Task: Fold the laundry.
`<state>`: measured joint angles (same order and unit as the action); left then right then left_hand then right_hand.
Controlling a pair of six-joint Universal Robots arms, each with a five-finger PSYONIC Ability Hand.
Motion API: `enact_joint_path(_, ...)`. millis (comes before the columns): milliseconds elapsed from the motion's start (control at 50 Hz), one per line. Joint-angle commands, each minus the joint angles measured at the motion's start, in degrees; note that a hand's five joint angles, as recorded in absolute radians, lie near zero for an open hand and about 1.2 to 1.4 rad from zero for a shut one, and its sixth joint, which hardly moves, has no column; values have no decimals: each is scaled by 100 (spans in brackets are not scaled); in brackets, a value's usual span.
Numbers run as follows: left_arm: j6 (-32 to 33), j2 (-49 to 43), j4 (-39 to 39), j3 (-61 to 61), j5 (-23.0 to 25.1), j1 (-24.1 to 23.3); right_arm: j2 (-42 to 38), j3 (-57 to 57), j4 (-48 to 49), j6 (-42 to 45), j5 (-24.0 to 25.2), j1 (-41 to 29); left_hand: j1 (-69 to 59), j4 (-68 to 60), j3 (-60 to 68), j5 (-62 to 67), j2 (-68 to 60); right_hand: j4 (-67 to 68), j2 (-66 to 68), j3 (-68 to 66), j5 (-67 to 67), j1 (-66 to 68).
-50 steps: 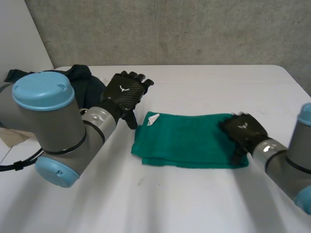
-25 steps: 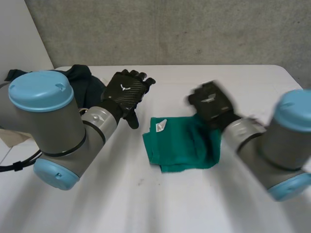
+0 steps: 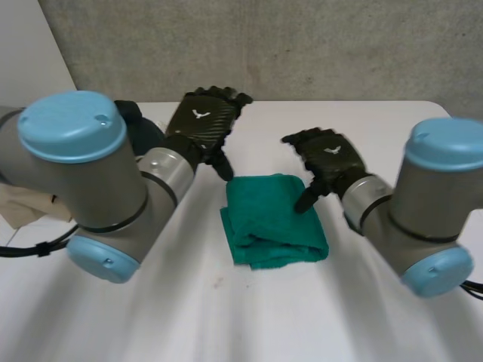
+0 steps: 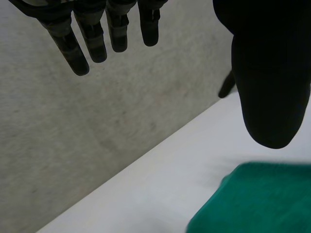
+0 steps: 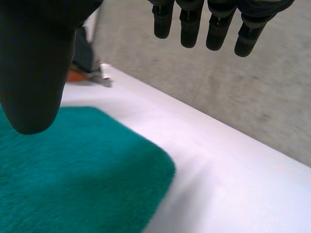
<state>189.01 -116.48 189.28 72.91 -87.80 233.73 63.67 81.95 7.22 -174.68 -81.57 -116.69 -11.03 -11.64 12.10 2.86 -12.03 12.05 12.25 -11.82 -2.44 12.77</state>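
Observation:
A green towel (image 3: pixel 275 219) lies folded into a small thick rectangle in the middle of the white table (image 3: pixel 226 317). My right hand (image 3: pixel 326 160) hovers over its far right corner, fingers straight and open, thumb pointing down at the cloth. In the right wrist view the towel (image 5: pixel 77 174) lies under the thumb (image 5: pixel 34 73), nothing held. My left hand (image 3: pixel 202 127) is raised beyond the towel's far left corner, open and empty. In the left wrist view a corner of the towel (image 4: pixel 257 199) shows below the thumb (image 4: pixel 272 82).
A dark garment (image 3: pixel 139 128) lies at the table's back left behind my left arm, with a beige cloth (image 3: pixel 23 207) at the left edge. A grey wall (image 3: pixel 264 45) runs behind the table.
The right hand swept the towel's right half over to the left, folding it to half its width, then let go and lifted. The left hand rose and moved slightly away.

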Motion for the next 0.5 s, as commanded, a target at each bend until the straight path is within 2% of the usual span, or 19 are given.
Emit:
enact_joint_path(20, -347, -910, -347, -742, 35, -425, -240, -399, -844, -216, 97, 383, 65, 125, -172, -247, 165, -205, -225, 182, 244, -277)
enact_joint_path(120, -338, -1753, -1146, -1357, -52, -531, -864, -768, -1135, -224, 369, 401, -86, -26, -21, -96, 14, -205, -225, 182, 244, -277)
enact_joint_path(160, -338, -1904, -1331, -1446, -123, -522, -1119, -917, -1240, -233, 667, 410, -137, -76, 30, -46, -37, -205, -225, 182, 244, -277)
enact_joint_path(240, -277, -2106, -1639, -1499, -491, -504, -1558, -1145, -1398, -198, 827, 410, -154, -93, 47, -29, -53, -205, -225, 182, 244, -277)
enact_joint_path(280, -155, -2177, -1745, -1455, -684, -496, -1665, -1216, -1451, -137, 792, 401, -154, -93, 47, -29, -53, -205, -225, 182, 244, -277)
enact_joint_path(360, 127, -2177, -1824, -1280, -756, -461, -1727, -1261, -1557, 284, 617, 340, -137, -76, 30, -46, -37, 122, 102, -145, -83, 50)
enact_joint_path(420, 268, -2081, -1824, -1130, -747, -425, -1552, -1208, -1548, 794, 379, 331, -137, -76, 30, -46, -37, 392, 372, -415, -352, 320)
enact_joint_path(500, 286, -1670, -1824, -1103, -703, -469, -981, -927, -1373, 1059, 72, 331, -36, 24, -71, -146, 64, 443, 423, -466, -403, 371)
